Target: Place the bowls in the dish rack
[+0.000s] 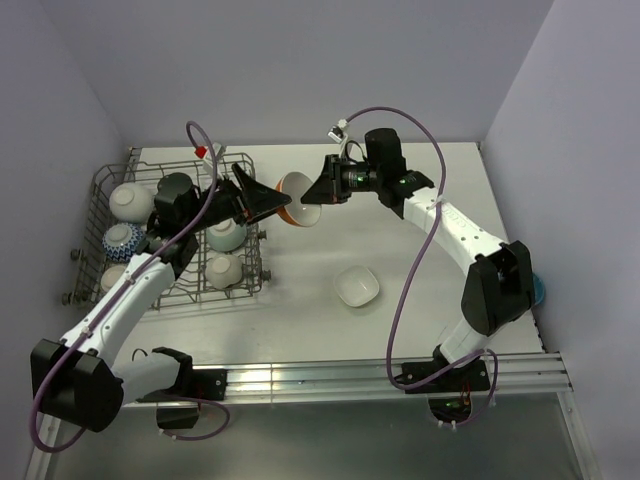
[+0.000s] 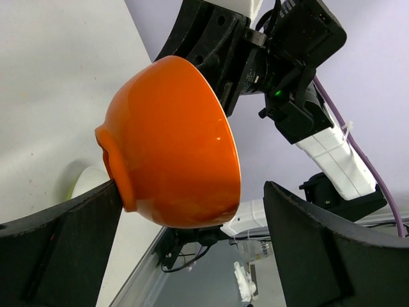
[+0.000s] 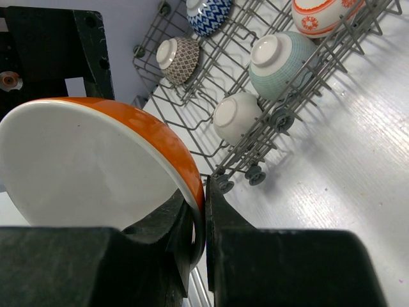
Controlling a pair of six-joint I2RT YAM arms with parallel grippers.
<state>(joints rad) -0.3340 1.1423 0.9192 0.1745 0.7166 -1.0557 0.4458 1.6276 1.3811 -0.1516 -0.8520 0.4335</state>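
Fingers (image 3: pixel 167 225) of the right gripper (image 3: pixel 205 211) pinch the orange bowl (image 3: pixel 89 160) by its rim; the left gripper (image 2: pixel 192 192) stands wide astride it, beside the dish rack (image 1: pixel 110 176) edge.

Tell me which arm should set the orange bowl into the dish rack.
Left, most likely. Its open left pincer brackets the orange bowl, and that arm lies right beside the dish rack. The right pincer grips the bowl's rim but reaches in from the table's far side, away from the rack.

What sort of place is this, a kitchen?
Probably a robot test booth, not a kitchen: plain walls box in a white table, two arms bolted to its edge, a dish rack of bowls.
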